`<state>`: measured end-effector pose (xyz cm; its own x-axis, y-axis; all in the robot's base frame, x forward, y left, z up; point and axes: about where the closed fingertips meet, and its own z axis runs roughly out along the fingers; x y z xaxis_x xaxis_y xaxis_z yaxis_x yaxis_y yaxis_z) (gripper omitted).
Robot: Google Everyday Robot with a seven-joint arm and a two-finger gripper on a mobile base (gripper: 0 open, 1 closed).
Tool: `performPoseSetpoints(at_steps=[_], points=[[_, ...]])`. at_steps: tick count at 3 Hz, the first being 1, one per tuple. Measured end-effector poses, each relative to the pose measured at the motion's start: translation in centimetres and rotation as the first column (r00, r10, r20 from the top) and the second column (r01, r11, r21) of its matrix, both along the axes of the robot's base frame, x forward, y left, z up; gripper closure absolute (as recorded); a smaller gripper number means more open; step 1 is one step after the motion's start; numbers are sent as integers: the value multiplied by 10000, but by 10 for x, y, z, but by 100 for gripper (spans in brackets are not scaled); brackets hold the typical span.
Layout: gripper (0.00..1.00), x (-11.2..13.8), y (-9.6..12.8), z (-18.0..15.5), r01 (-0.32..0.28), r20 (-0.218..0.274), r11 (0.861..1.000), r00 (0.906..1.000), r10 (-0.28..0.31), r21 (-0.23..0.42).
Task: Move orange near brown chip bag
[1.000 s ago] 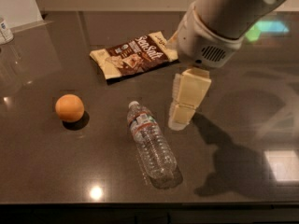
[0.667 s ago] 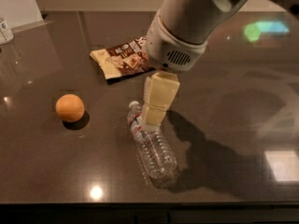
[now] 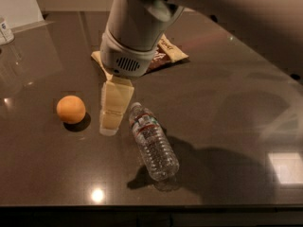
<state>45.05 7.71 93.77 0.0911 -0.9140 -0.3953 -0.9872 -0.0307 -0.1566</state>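
The orange sits on the dark tabletop at the left. The brown chip bag lies flat at the back, mostly hidden behind my arm; only its right end and a cream corner at the left show. My gripper hangs from the big white wrist, just right of the orange and apart from it, between the orange and the water bottle.
A clear plastic water bottle lies on its side right of the gripper. A white object stands at the far left edge. The table's front edge runs along the bottom.
My arm and gripper have swung left, from right of the bottle's cap across it to a spot beside the orange. The arm now covers most of the chip bag.
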Motion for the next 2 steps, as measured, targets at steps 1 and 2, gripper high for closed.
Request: performPoseSetpoints(at_steps=[1,2], points=[[0,0,32,-19,-171,-147,9998,9997,170,-33],[0,7,52,-43,-69,-159,10000,9999,68,-35]])
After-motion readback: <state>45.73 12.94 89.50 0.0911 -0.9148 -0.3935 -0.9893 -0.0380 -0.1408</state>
